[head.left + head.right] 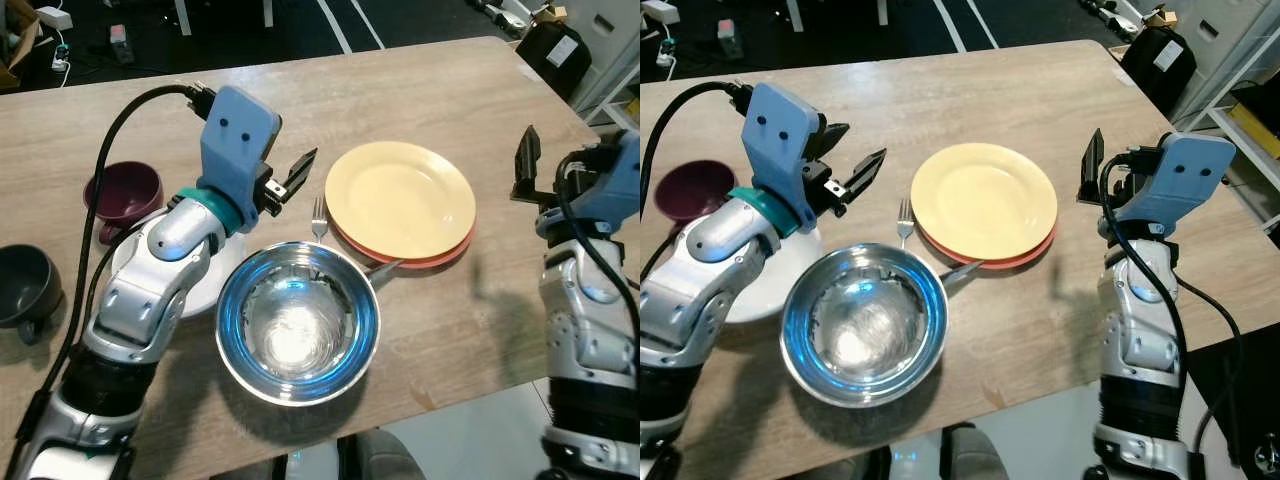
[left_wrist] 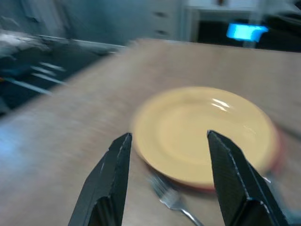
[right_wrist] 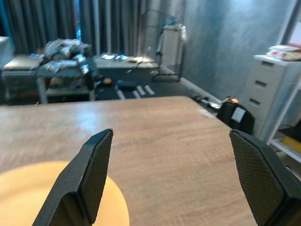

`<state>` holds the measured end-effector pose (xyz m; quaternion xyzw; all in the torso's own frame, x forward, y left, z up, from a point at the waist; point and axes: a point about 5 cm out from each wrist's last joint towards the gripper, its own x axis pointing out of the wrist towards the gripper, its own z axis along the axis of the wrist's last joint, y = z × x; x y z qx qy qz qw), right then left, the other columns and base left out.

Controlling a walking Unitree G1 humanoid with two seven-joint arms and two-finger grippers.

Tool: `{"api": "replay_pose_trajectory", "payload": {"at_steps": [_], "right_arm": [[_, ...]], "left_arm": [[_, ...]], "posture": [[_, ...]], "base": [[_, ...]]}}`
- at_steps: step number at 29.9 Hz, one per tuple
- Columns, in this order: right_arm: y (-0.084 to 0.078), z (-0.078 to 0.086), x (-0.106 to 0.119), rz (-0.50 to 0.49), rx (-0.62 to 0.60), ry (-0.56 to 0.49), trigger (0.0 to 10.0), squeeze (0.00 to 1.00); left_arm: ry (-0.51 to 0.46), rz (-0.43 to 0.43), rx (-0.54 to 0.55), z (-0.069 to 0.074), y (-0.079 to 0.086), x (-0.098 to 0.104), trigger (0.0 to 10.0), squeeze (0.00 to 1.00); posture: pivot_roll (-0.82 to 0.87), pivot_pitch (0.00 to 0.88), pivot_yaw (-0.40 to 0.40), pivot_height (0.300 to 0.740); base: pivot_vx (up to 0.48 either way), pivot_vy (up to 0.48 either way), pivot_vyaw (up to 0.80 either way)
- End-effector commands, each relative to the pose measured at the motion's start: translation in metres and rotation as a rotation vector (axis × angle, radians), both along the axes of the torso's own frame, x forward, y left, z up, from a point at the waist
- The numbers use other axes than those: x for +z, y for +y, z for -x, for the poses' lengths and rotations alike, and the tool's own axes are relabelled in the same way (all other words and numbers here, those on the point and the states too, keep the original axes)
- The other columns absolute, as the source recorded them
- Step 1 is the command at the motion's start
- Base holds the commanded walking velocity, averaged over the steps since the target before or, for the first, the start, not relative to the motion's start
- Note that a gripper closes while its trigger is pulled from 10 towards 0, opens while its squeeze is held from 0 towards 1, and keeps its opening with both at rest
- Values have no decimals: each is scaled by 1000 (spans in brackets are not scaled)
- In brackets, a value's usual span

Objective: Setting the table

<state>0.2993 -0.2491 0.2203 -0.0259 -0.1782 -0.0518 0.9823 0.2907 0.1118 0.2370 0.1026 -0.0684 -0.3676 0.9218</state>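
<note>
I see a light wooden table (image 1: 430, 330) running across most of the head view. Near the middle, toward the right, a yellow plate (image 1: 400, 197) sits stacked on an orange plate (image 1: 436, 259) whose rim peeks out along the lower right edge. Just left of that stack a fork (image 1: 319, 218) lies with its tines pointing toward the top of the frame, its handle disappearing behind the rim of a steel bowl (image 1: 297, 322). The bowl stands at lower centre, shiny and blue-tinted inside, with a second metal handle (image 1: 383, 268) poking out from behind its right rim toward the orange plate.

My left gripper (image 1: 290, 178) hovers above the table in the centre-left of the frame, just left of the fork, fingers spread apart and holding nothing. In the left wrist view its fingers (image 2: 110, 179) frame the yellow plate and the fork tines; that view is blurred. Under the left arm a white plate (image 1: 205, 290) lies on the table, mostly covered by the arm.

At the left edge, a maroon mug (image 1: 124, 195) stands beside the white plate, and a dark grey mug (image 1: 24, 288) sits lower down, near the frame border.

My right gripper (image 1: 1092, 168) is raised at the right side of the frame, right of the plate stack and apart from it. The right wrist view shows its fingers (image 3: 91, 174) wide open and empty, above the tabletop, the yellow plate's edge at lower left.
</note>
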Motion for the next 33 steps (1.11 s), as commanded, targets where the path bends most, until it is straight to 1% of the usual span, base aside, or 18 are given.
{"api": "replay_pose_trajectory", "payload": {"at_steps": [1,2,4,5,7,8,10,11,13,14,15,16,20,25,27,31,32,33], "right_arm": [[-3,4,0,-24,53,14,10000,0],[-5,6,2,-33,62,12,10000,0],[-6,7,3,-38,67,10,10000,0],[-9,8,4,-59,60,1,10000,0],[-9,8,4,-59,60,1,10000,0],[-11,9,4,-72,54,-6,10000,0],[-11,9,4,-72,54,-6,10000,0],[-12,9,4,-83,51,-11,10000,0],[-12,9,4,-83,51,-11,10000,0],[-10,8,5,-96,53,-18,10000,0],[-10,8,5,-96,53,-18,10000,0],[-7,6,5,-104,59,-23,10000,0],[-5,5,7,-116,72,-27,10000,0],[-4,6,9,-123,81,-28,10000,0],[-4,6,9,-123,81,-28,10000,0],[-2,7,10,-137,98,-38,10000,0],[-1,8,10,-138,123,-31,10000,0],[-1,8,10,-138,123,-31,10000,0]], "left_arm": [[88,-20,-139,12,-1,-7,10000,0],[106,-54,-169,15,4,-11,10000,0],[116,-76,-189,18,7,-13,10000,0],[177,-98,-225,25,22,-18,10000,0],[177,-98,-225,25,22,-18,10000,0],[217,-109,-246,30,31,-20,10000,0],[217,-109,-246,30,31,-20,10000,0],[251,-143,-257,34,41,-24,10000,0],[251,-143,-257,34,41,-24,10000,0],[268,-196,-260,34,49,-31,10000,0],[268,-196,-260,34,49,-31,10000,0],[269,-244,-248,28,52,-39,10000,0],[303,-258,-291,21,49,-47,10000,0],[375,-243,-334,16,48,-52,10000,0],[375,-243,-334,16,48,-52,10000,0],[404,-226,-357,8,47,-51,9922,0],[413,-226,-373,6,45,-52,6980,0],[413,-226,-373,6,45,-52,6980,0]], "posture": [[117,111,20,740],[117,112,21,740],[117,112,21,740],[137,121,28,740],[137,121,28,740],[137,121,28,740],[137,121,28,740],[138,121,29,740],[138,121,29,740],[144,126,31,740],[144,126,31,740],[138,130,29,740],[131,133,28,740],[129,136,35,740],[129,136,35,740],[127,137,43,740],[125,135,47,740],[125,135,47,740]], "base": [[0,0,0],[0,0,0],[0,0,0],[0,0,0],[0,0,0],[0,0,0],[0,0,0],[0,0,0],[0,0,0],[0,0,0],[0,0,0],[0,0,0],[0,0,0],[0,0,0],[0,0,0],[0,0,0],[0,0,0],[0,0,0]]}}
